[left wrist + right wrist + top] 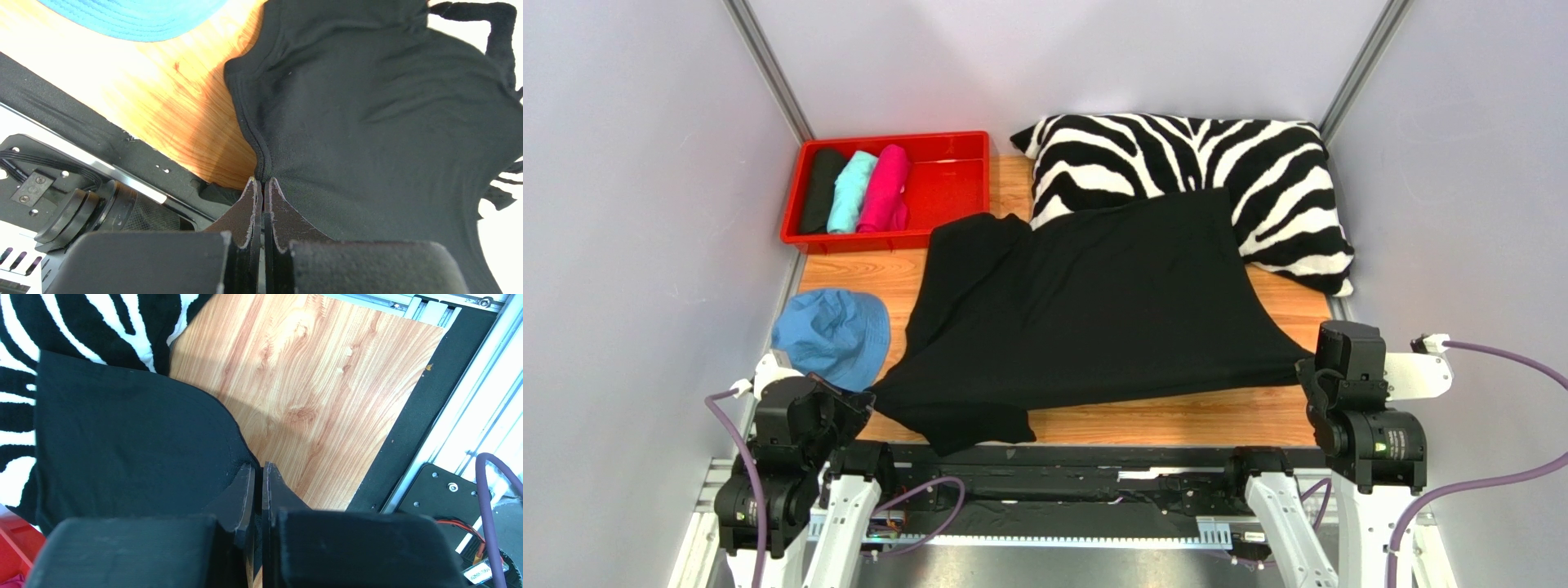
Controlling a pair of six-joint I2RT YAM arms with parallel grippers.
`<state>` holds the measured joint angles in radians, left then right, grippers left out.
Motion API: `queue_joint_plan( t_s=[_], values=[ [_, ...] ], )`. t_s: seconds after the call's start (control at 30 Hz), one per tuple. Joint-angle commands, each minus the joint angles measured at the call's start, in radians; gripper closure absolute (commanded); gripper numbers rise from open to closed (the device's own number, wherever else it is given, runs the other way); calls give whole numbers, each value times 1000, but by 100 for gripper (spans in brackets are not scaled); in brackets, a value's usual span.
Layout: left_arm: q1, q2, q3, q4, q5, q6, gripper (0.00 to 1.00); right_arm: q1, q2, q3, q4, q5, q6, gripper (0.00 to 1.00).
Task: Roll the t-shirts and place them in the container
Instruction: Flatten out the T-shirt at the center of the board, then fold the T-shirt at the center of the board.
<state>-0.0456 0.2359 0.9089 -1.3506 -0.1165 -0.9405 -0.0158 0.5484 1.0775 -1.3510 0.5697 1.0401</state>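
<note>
The left gripper (263, 181) is clamped shut on one edge of the large black cotton t-shirt (1100, 306), and the right gripper (259, 468) is pinched on its opposite corner. The shirt is spread between them over the wooden tabletop (1136, 423), its far edge lapping the zebra-striped pillow (1259, 159) ahead of the right gripper. A blue fabric hat (832, 335) lies just beyond the left gripper; farther ahead, a red plastic tray (952, 184) holds a rolled black tee (821, 190), a teal tee (852, 190) and a pink tee (886, 186) side by side.
</note>
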Motion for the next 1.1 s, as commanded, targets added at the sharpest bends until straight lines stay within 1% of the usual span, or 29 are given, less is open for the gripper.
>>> queue_joint_plan(
  t_s=[0.0,0.2,0.3,0.47,0.63,0.67,0.73,0.77,0.9,1.0,1.07],
  values=[
    [4,-21,30,-99,-68,17,100,-10,-27,22,-272,70,9,100],
    [4,-9,-30,-35,-38,6,100,-10,-15,-37,-243,49,21,100],
    [4,32,-65,30,-29,8,100,-10,19,-85,-186,16,21,100],
    [4,150,-133,172,-17,2,100,-10,137,-169,-60,-24,34,100],
    [4,314,-156,298,-3,-1,100,-9,281,-211,68,-19,49,100],
    [4,338,-162,338,-2,-3,100,-10,342,-212,87,-21,49,100],
    [4,414,-168,381,-6,-1,100,-10,407,-208,133,-24,55,100],
    [4,442,-173,424,-5,2,100,-10,471,-205,144,-25,60,100],
    [-8,626,-162,514,-8,14,100,-10,609,-205,203,-48,81,100],
    [-33,733,-133,559,-31,17,100,-12,674,-218,245,-31,89,100],
    [-42,776,-114,593,-32,17,100,-13,703,-205,259,-19,84,100]
  ],
)
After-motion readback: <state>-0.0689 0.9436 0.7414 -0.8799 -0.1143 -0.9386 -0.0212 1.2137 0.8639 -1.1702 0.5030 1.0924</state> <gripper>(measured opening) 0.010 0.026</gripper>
